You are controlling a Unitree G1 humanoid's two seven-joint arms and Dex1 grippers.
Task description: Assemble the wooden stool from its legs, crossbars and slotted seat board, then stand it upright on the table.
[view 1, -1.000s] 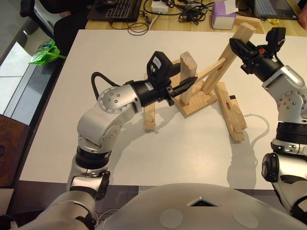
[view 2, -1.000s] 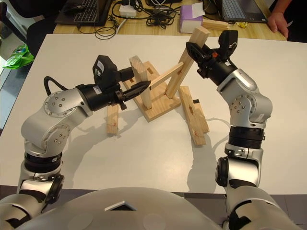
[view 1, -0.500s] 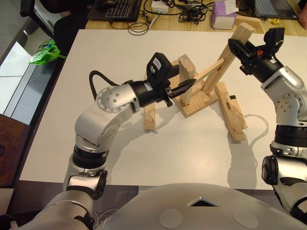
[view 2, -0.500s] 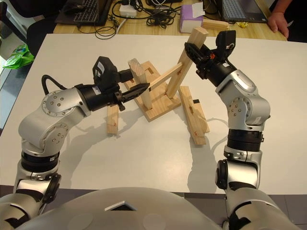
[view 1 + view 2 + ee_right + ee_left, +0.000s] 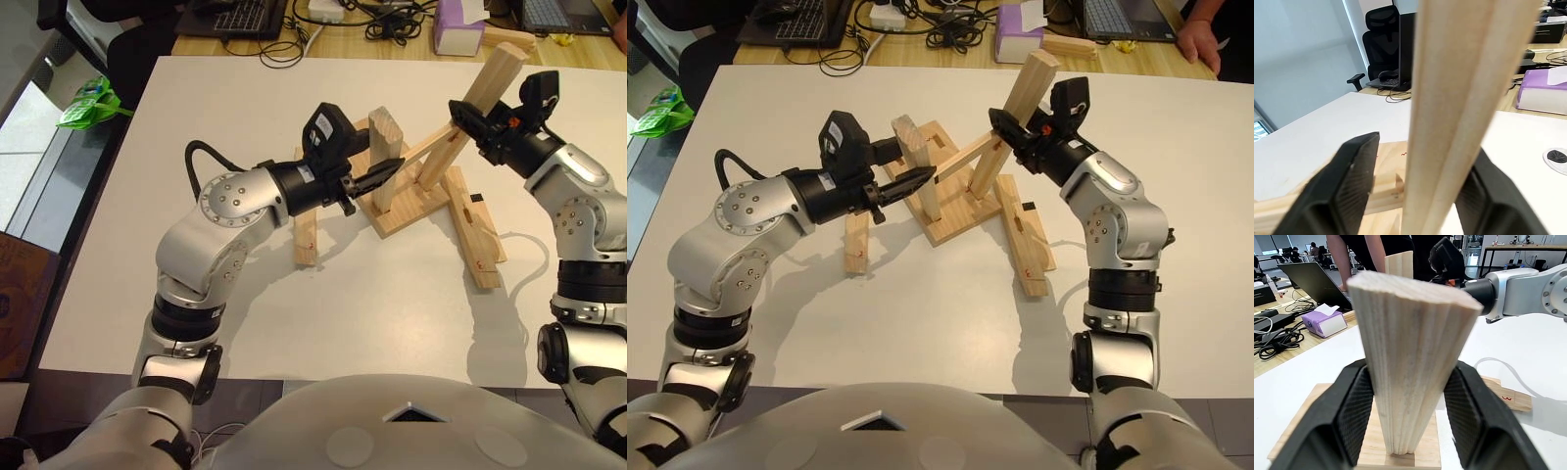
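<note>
The slotted seat board (image 5: 419, 208) lies flat on the white table (image 5: 235, 108). One upright leg (image 5: 386, 147) stands in it, and my left gripper (image 5: 382, 176) is shut on this leg high up; its fingers (image 5: 1354, 411) press both sides of the wood (image 5: 1410, 357). A second, tilted leg (image 5: 490, 78) leans over the board's right side, joined to the upright one by a crossbar (image 5: 427, 153). My right gripper (image 5: 466, 117) is open around the tilted leg (image 5: 1459, 98) near its middle.
A loose leg piece (image 5: 306, 238) lies left of the board, under my left arm. Another leg assembly (image 5: 474, 231) lies to its right, with a white cable (image 5: 534, 257) beside it. A green bag (image 5: 88, 106) sits off the table's left edge; a purple box (image 5: 458, 14) stands behind.
My right gripper has moved left and down along the tilted leg. The left gripper has stayed on the upright leg.
</note>
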